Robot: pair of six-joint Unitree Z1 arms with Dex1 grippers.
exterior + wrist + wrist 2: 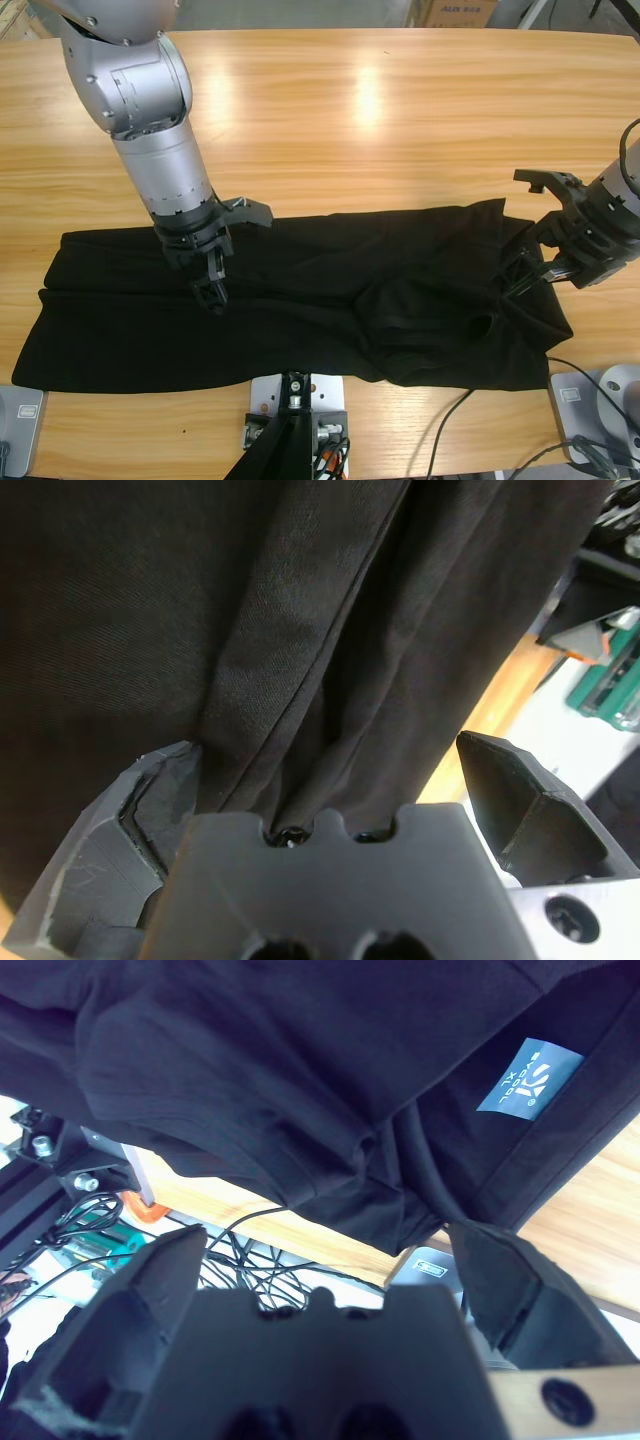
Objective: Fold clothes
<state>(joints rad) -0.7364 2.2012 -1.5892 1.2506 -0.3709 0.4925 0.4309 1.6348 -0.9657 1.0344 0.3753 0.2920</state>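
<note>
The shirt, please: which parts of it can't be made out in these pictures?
- Buttons and chest lettering: not visible on the shirt in any view, folds cover them.
- Collar: in the high view, bunched cloth by the right gripper hides it.
- Label: right wrist view only, print too small to read.
- Front hem: a rig post partly covers it in the high view.

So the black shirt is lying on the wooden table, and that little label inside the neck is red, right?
Not quite. The black shirt does lie spread on the wooden table, but the neck label is blue with white lettering, not red. The right wrist view shows it plainly, just beyond that arm's jaws.
</note>
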